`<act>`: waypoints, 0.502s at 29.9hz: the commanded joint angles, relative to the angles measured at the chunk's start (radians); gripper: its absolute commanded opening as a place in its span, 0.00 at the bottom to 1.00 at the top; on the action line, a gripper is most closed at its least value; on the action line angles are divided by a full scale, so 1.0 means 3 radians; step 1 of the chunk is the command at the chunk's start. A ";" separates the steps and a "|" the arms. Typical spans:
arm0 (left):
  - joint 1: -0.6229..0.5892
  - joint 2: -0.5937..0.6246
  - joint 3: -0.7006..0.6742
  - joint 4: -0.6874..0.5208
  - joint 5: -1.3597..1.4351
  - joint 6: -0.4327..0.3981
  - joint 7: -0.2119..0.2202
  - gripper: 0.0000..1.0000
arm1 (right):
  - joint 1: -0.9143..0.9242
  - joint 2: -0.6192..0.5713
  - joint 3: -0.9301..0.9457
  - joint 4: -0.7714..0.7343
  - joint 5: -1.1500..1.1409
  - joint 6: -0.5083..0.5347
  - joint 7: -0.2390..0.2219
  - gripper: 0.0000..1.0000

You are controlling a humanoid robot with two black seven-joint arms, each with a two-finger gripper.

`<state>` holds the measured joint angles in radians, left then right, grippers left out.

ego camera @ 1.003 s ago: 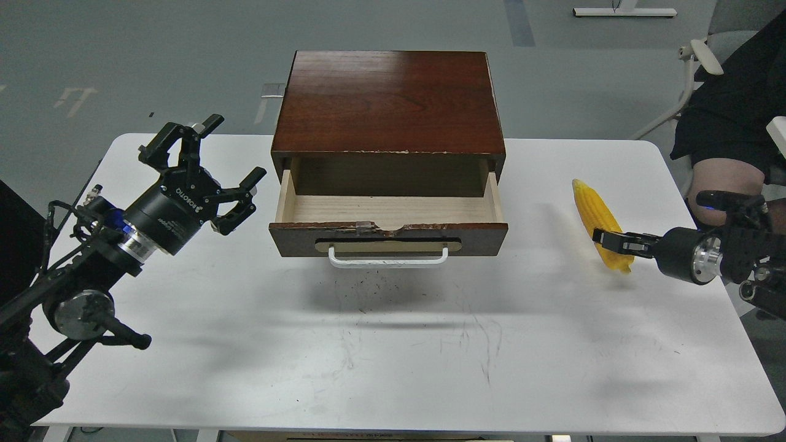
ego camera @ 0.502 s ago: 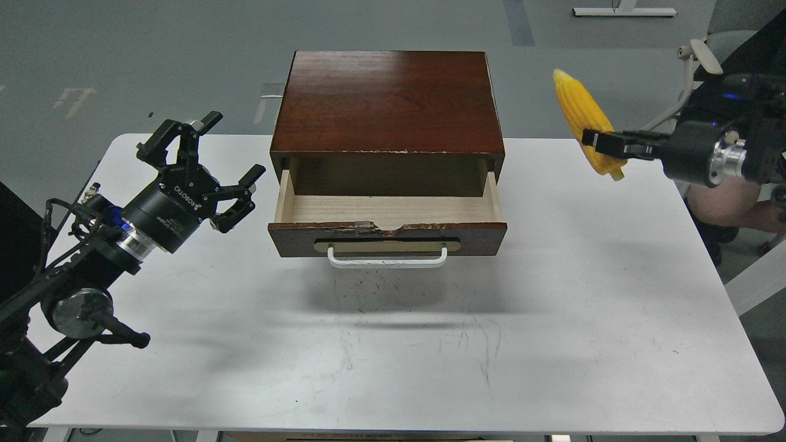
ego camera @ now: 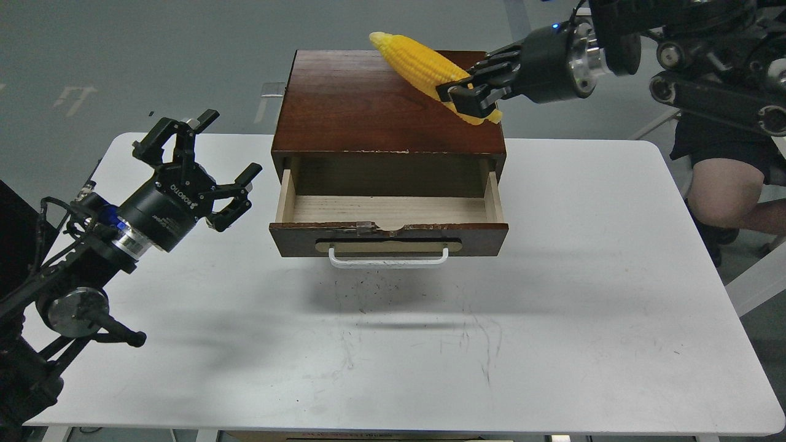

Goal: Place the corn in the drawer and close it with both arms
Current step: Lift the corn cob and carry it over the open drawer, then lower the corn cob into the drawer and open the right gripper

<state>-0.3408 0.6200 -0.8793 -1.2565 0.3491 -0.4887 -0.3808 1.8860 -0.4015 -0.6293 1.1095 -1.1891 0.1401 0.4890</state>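
The yellow corn [ego camera: 417, 64] is held in the air above the cabinet's dark red-brown top, its tip pointing up and left. My right gripper [ego camera: 463, 95] comes in from the upper right and is shut on the corn's thick end. The drawer [ego camera: 388, 212] stands pulled open at the cabinet's front, its pale wood interior empty, with a white bar handle [ego camera: 388, 258] facing me. My left gripper [ego camera: 212, 166] is open and empty, hovering above the table to the left of the drawer.
The cabinet [ego camera: 387, 101] sits at the back middle of the white table [ego camera: 393, 344]. A seated person's leg [ego camera: 727, 190] and a chair show beyond the table's right edge.
My right gripper has lifted the corn from the table's right side and carried it up and left over the cabinet top. The left arm has barely shifted.
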 commanded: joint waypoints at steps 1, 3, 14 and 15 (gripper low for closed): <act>0.0001 0.0025 0.0001 0.0001 -0.0003 0.0000 -0.0004 1.00 | 0.0018 0.0126 -0.0091 0.0044 -0.0392 -0.0063 -0.0001 0.04; 0.0001 0.0025 0.0001 0.0001 -0.0003 0.0000 -0.0004 1.00 | 0.0023 0.0167 -0.0193 0.0212 -0.0627 -0.0145 -0.0001 0.04; 0.0001 0.0025 0.0001 0.0001 0.0002 0.0000 -0.0004 1.00 | 0.0018 0.0397 -0.0346 0.0326 -0.0884 -0.0186 -0.0001 0.04; 0.0001 0.0025 0.0001 0.0001 0.0002 0.0000 -0.0004 1.00 | 0.0013 0.0423 -0.0372 0.0321 -0.0884 -0.0191 -0.0001 0.05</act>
<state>-0.3406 0.6272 -0.8783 -1.2565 0.3496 -0.4887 -0.3817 1.8946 -0.3043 -0.7181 1.2091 -1.4525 0.0858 0.4888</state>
